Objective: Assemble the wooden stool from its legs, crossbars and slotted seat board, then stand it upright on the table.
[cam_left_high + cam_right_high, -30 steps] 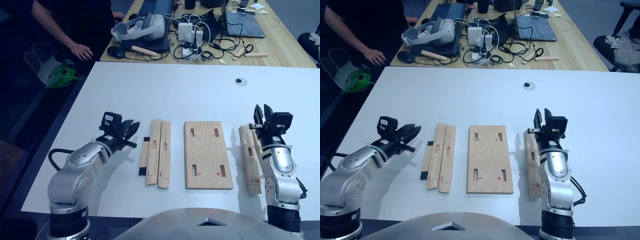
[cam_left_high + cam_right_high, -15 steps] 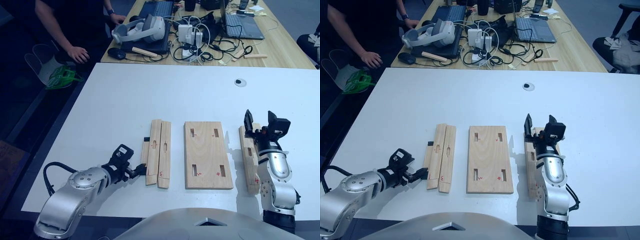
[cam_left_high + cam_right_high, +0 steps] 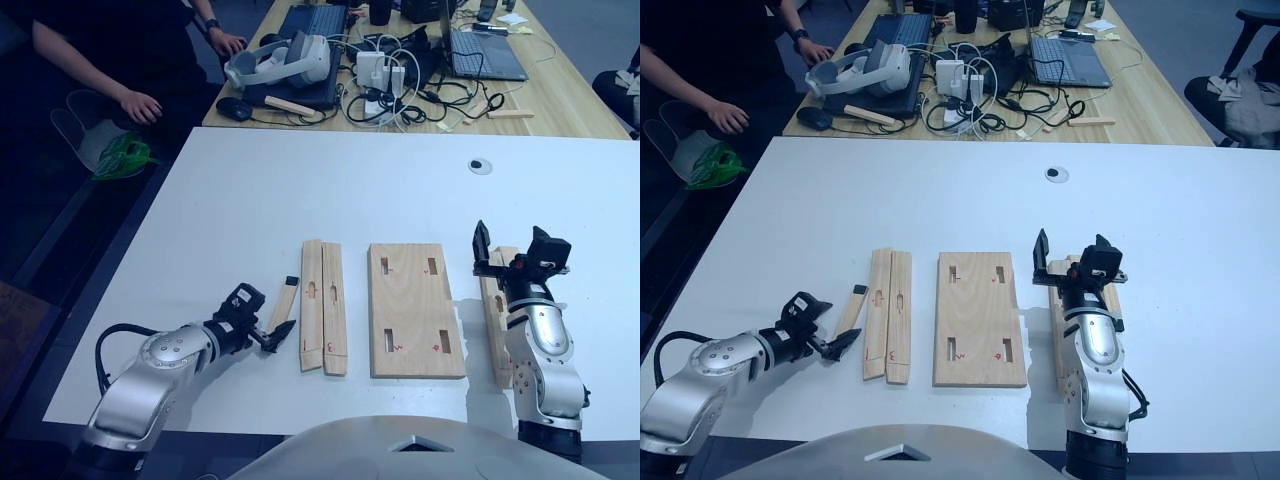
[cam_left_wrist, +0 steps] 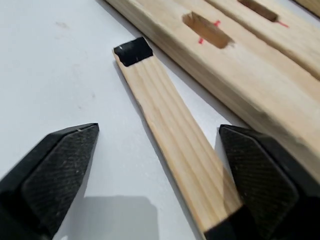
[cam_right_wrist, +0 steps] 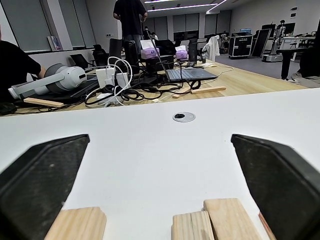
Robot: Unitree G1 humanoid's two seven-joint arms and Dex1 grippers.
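The slotted seat board (image 3: 415, 310) lies flat at mid-table. Left of it, two slotted legs (image 3: 322, 320) lie side by side. A thin crossbar (image 3: 283, 305) with a black far end lies skewed beside them. My left gripper (image 3: 270, 335) rests low on the table, open, its fingers (image 4: 55, 170) straddling the near end of the crossbar (image 4: 165, 125). Right of the board lies another bundle of legs (image 3: 497, 325). My right gripper (image 3: 510, 262) hovers open over the far end of that bundle, whose wood ends (image 5: 190, 227) sit between its wide-spread fingers (image 5: 40, 190).
A round grommet (image 3: 482, 163) sits in the white table (image 3: 300, 190) at the back right. Behind stands a wooden desk (image 3: 560, 100) with laptops, a headset and cables. A person sits at its left end.
My left gripper dropped to the table and opened around the crossbar's near end; the crossbar now lies skewed off the legs. My right gripper lowered and spread wider over the right bundle.
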